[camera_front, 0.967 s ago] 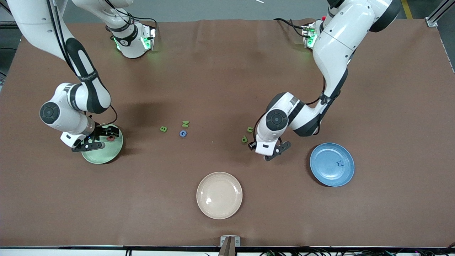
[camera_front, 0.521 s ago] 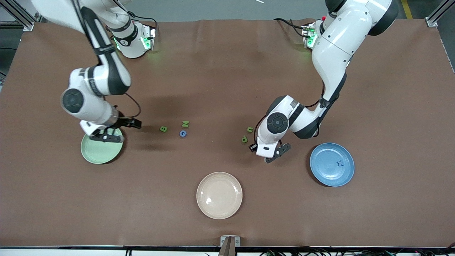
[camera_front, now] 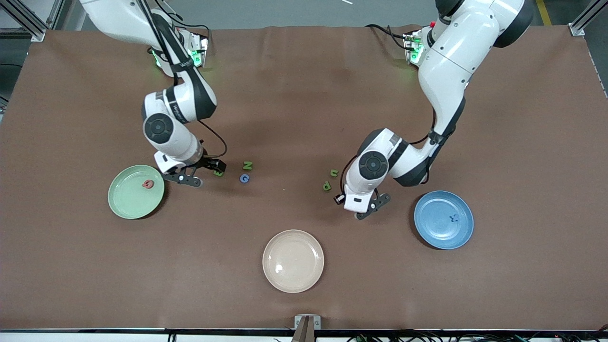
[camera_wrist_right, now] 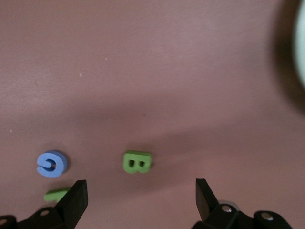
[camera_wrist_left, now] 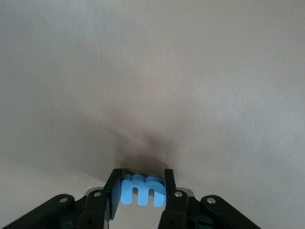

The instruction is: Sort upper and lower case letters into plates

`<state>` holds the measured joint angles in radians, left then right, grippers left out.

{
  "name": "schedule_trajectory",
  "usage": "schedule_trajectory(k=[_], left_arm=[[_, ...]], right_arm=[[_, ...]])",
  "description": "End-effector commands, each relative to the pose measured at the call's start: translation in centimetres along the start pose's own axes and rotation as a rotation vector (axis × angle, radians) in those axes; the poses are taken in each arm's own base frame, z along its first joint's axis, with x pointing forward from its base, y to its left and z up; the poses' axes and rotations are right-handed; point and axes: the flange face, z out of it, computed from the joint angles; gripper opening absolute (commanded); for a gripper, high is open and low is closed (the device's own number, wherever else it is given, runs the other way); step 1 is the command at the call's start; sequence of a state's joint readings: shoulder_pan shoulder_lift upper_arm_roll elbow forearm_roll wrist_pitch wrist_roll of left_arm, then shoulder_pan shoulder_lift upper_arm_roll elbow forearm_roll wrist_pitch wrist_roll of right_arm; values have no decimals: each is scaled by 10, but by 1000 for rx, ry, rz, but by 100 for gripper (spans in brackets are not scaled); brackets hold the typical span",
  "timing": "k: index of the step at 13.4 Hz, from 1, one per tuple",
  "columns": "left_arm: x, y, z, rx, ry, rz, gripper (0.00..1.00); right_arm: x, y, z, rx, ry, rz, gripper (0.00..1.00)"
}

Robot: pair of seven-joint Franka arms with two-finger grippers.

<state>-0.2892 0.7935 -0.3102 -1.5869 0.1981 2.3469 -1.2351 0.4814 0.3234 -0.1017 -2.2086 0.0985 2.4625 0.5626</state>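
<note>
**Front view: two letters sorted, six still out of the plates**

Front view shows the cream plate point(camera_front: 293, 261) lying nearest the camera edge of the table, bare; it is judged to be no part of the sorting. Farther in, toward the left arm's end, the blue plate point(camera_front: 443, 220) is seen with one small dark blue letter point(camera_front: 454, 218) lying in it. Toward the right arm's end, the mint green plate point(camera_front: 136, 192) carries one red letter point(camera_front: 148, 184). Only these two pieces are judged sorted.

Five letters are seen loose on the brown table point(camera_front: 304, 294) and a sixth is in a gripper. A green "p" point(camera_front: 327, 185) and a green "u" point(camera_front: 334, 173) lie just beside the left arm's wrist. Toward the middle, a blue "G" point(camera_front: 244, 178) lies with a green "N" point(camera_front: 247, 165) just farther in, and a green "B" point(camera_wrist_right: 137, 161) sits beside them.

The left gripper point(camera_wrist_left: 141, 190) is held low at the table between the "p" and the blue plate, its jaws drawn in on a light blue "m" point(camera_wrist_left: 142, 189), which is gripped at both ends. Carrying it to a plate is judged the step in hand.

The right gripper point(camera_wrist_right: 140, 198) hangs over the "B", its fingers spread wide and holding nothing.
</note>
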Motion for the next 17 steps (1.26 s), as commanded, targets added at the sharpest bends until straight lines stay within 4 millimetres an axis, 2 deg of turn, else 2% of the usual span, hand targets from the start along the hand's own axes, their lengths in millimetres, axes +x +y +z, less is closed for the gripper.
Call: schedule_trajectory(k=[1,3,4,5,8,12,15,17], left_arm=[[51,-26,-50,3,40,24,0],[84,-44,-80,-9,64,40,0],[106,-60,-89,-11,73,50,0],[126,-77,-91,6,66,65,0],[181,-128,-97,24,58,102,0],[219,-164,-95,24,56,139,0],[235,-184,-84,27,44,113,1],[236,-188,-74,32,31,110,11]], right_arm=[[-4,-7,29,-4,17,17,98],[-4,-6,33,-9,14,17,87],[-5,-6,34,-9,12,17,80],[-6,-5,35,-11,10,17,74],[-5,-5,38,-13,9,17,65],[-4,-5,46,-13,15,18,61],[-5,-5,53,-17,14,17,57],[-4,-5,54,-12,24,17,54]])
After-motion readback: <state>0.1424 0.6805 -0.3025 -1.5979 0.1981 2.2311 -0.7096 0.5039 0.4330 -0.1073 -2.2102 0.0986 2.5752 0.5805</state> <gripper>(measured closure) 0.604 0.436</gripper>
